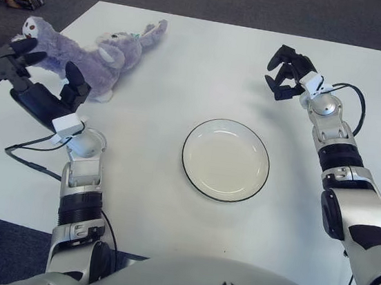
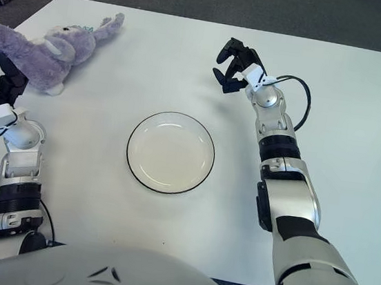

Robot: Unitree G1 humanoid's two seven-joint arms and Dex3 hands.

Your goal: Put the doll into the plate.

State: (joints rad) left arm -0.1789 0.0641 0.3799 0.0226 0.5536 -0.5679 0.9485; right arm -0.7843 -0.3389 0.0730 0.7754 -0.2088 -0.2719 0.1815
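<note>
Here, in the left eye view, the purple plush doll (image 1: 93,54) lies on its side at the far left corner of the white tabletop (image 1: 186,65), at about ten o'clock from the plate (image 1: 225,160). Its feet with pale soles point toward the left edge and one long limb stretches toward twelve o'clock. The left hand (image 1: 28,77) shows at the doll's seven o'clock, fingers partly open and holding nothing; one dark fingertip stands just beside the doll's belly, and I cannot tell whether it touches the fur. The plate, white with a thin dark rim, sits empty near the middle of the tabletop, well apart from the doll. The right hand (image 1: 287,74) shows at roughly one o'clock from the plate, above the tabletop, its black fingers curled inward around nothing.

In the right eye view, the doll (image 2: 45,52) is cut off by the left border, with its feet out of sight, again at ten o'clock from the plate (image 2: 170,152). Only a part of the left hand (image 2: 3,81) shows, at the doll's lower edge. The right hand (image 2: 236,66) is at one o'clock from the plate, fingers bent and empty.
</note>
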